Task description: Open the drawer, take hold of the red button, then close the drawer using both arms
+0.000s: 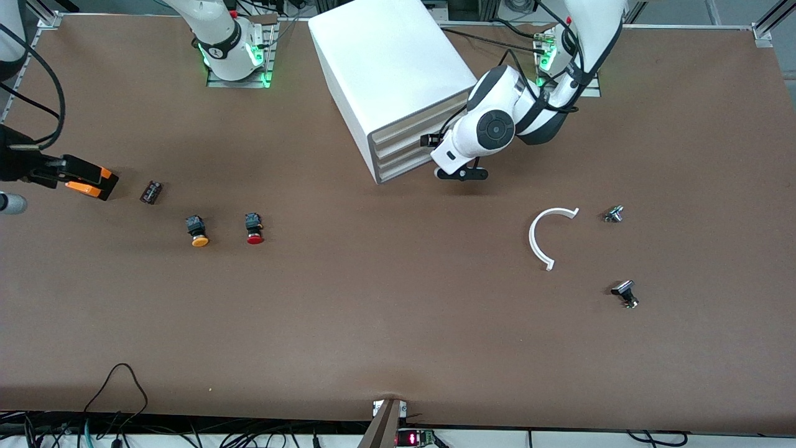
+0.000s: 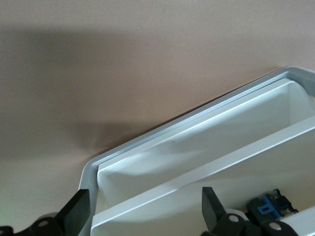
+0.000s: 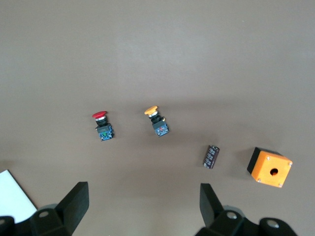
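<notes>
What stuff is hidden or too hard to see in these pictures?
- Front view: the left gripper at the cabinet drawers is covered by its own arm.
- Front view: the right gripper is partly cut off by the edge.
- Left wrist view: the blue part in a drawer is cut off by the edge.

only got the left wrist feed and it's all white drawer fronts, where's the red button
Observer: The red button lies on the table, toward the right arm's end, nearer to the front camera than the cabinet.
Operator: anything next to it i could mix it up with
Observer: An orange-capped button lies beside it, closer to the right arm's end.
Operator: right gripper got anything
Observer: No, the right gripper is open and empty, above the table.
</notes>
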`<state>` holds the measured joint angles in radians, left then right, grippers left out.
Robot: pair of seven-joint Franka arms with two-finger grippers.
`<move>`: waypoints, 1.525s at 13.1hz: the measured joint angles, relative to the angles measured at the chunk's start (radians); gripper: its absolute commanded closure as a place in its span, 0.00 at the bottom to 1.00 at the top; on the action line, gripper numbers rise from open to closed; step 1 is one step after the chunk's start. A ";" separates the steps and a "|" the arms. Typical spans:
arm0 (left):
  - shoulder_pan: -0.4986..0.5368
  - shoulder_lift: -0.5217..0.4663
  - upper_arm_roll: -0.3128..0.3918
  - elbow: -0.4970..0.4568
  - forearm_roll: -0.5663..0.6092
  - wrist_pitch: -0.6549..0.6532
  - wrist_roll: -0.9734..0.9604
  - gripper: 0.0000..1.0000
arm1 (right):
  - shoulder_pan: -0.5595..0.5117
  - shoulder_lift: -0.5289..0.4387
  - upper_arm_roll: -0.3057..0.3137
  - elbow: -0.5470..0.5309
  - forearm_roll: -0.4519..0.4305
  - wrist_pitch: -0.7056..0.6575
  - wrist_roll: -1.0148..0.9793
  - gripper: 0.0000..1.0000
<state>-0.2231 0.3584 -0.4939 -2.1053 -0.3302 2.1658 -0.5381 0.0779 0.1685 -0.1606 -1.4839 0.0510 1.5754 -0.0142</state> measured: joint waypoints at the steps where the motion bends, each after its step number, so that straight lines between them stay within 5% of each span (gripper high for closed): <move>1: 0.001 0.000 0.000 0.000 0.000 -0.005 0.000 0.00 | -0.001 0.000 -0.007 -0.001 0.000 0.001 0.002 0.00; 5: 0.062 -0.027 0.025 0.018 0.000 0.052 0.000 0.00 | -0.002 0.001 -0.013 -0.008 -0.001 0.012 -0.002 0.00; 10: 0.201 -0.114 0.189 0.169 0.005 0.060 0.017 0.00 | -0.001 0.001 -0.011 -0.008 -0.001 0.037 -0.026 0.00; 12: 0.205 -0.168 0.237 0.200 0.103 0.036 0.043 0.00 | 0.000 0.001 -0.010 -0.008 -0.001 0.036 -0.027 0.00; 14: 0.206 -0.239 0.269 0.250 0.227 -0.071 0.075 0.00 | 0.000 0.001 -0.011 -0.008 -0.001 0.023 -0.027 0.00; 17: 0.206 -0.335 0.317 0.387 0.288 -0.339 0.103 0.00 | -0.001 0.006 -0.011 -0.010 -0.001 0.020 -0.029 0.00; 20: 0.207 -0.368 0.358 0.455 0.361 -0.458 0.197 0.00 | 0.001 0.023 -0.009 -0.010 -0.015 0.027 -0.031 0.00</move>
<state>-0.0157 -0.0098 -0.1359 -1.6499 0.0303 1.7082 -0.3408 0.0790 0.1915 -0.1701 -1.4939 0.0362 1.6023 -0.0455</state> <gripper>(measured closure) 0.000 0.000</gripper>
